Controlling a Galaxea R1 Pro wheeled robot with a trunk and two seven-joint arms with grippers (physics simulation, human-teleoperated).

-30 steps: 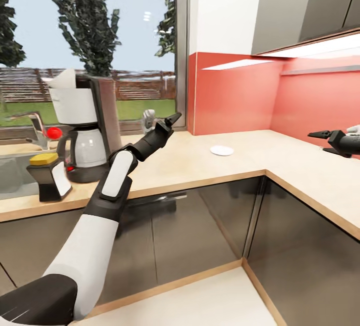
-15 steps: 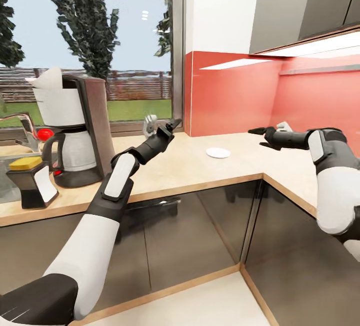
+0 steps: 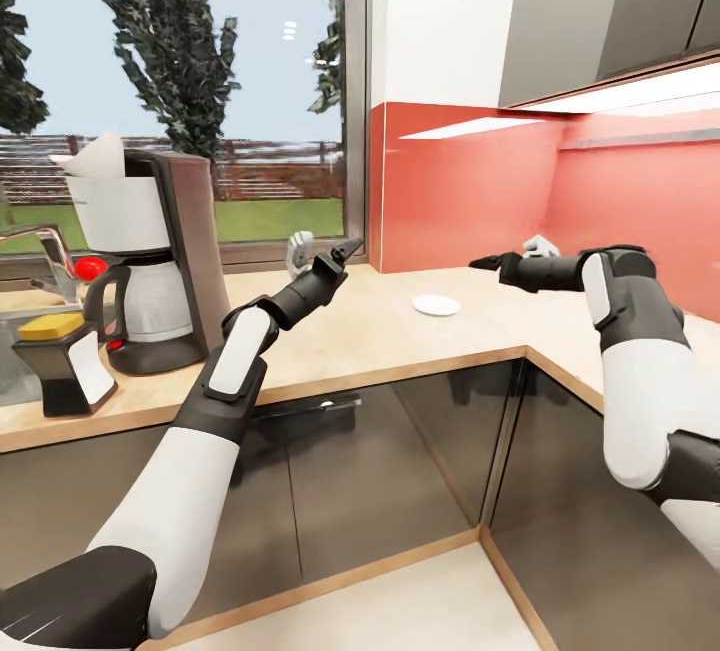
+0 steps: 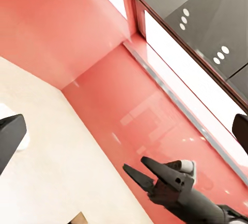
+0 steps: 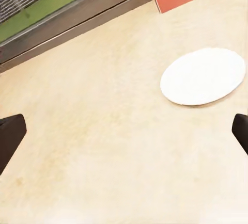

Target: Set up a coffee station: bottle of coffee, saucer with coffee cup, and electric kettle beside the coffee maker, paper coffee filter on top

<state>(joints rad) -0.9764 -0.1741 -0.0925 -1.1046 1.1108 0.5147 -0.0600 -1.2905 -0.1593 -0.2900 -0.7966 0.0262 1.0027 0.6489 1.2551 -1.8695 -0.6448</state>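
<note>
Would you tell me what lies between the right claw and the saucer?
Nothing: in the head view, bare countertop separates the right claw from the saucer.

White saucer (image 3: pixel 436 305) on beige wood-look countertop (image 3: pixel 380 331) (red backsplash (image 3: pixel 470 191) behind).

A large window (image 3: pixel 180 81) is showing dark trees (image 3: pixel 170 41), a wooden fence and grass under pale sky. A coral-red backsplash (image 3: pixel 470 181) is wrapping the corner, glowing under a lit strip below grey wall cabinets (image 3: pixel 600 11). Glossy dark base cabinets (image 3: pixel 400 471) are reflecting light.
</note>
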